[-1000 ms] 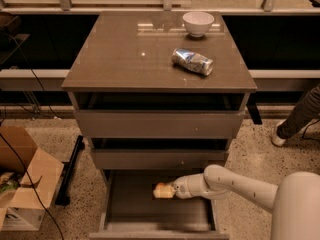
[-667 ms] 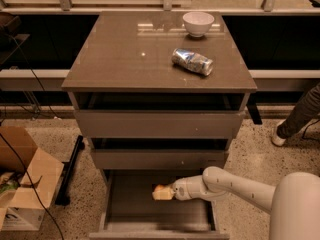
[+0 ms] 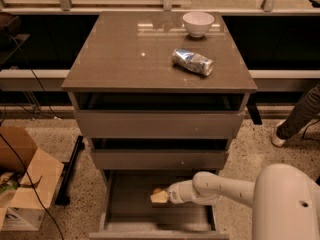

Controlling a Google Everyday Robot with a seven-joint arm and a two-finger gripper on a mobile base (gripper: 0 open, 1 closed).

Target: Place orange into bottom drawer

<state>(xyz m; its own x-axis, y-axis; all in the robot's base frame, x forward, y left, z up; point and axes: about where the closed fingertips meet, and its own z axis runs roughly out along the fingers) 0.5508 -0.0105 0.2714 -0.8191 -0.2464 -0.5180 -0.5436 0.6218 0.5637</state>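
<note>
The bottom drawer (image 3: 135,211) is pulled out at the foot of the grey-brown cabinet. My gripper (image 3: 160,198) reaches into it from the right, low over the drawer's flat bottom near its middle. The orange (image 3: 157,190) shows as a small orange patch right at the gripper's tip, on its far side, mostly hidden by the gripper. I cannot tell whether the orange rests on the drawer bottom.
The two upper drawers (image 3: 159,124) stand slightly open above the gripper. On the cabinet top lie a crushed silver-blue can (image 3: 192,62) and a white bowl (image 3: 198,23). A cardboard box (image 3: 22,184) and cables sit at left. A person's leg (image 3: 300,116) is at right.
My gripper has dropped slightly lower and toward the drawer's front. The orange now peeks out at its far side.
</note>
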